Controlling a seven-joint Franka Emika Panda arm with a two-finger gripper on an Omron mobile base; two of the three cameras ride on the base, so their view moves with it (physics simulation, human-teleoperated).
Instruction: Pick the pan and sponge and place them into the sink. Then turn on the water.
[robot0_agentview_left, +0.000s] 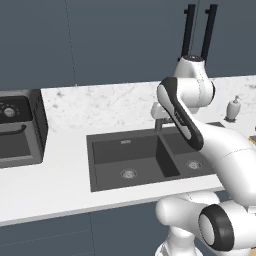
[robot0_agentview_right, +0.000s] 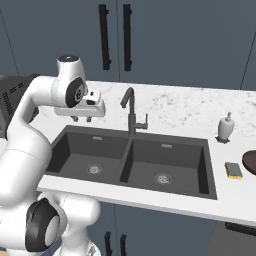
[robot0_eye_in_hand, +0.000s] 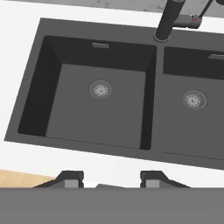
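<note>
The dark grey double-basin sink (robot0_agentview_right: 210, 165) (robot0_agentview_left: 90, 165) (robot0_eye_in_hand: 30, 83) is set into a white counter, and both basins are empty. My gripper (robot0_agentview_right: 82, 119) (robot0_eye_in_hand: 113, 177) hangs above the left basin, open, with nothing between its fingers. The yellow sponge (robot0_agentview_right: 233, 170) lies flat on the counter right of the sink. Just beyond it, the dark pan (robot0_agentview_right: 250, 161) is cut off by the right edge of the right base view. The slim dark faucet (robot0_agentview_right: 131, 112) (robot0_eye_in_hand: 168, 19) stands behind the divider. No water shows under its spout.
A white soap dispenser (robot0_agentview_right: 226, 127) (robot0_agentview_left: 232, 108) stands behind the sponge near the backsplash. A dark countertop oven (robot0_agentview_left: 15, 130) sits left of the sink. Dark cabinets with two vertical black handles (robot0_agentview_right: 115, 37) rise behind the counter.
</note>
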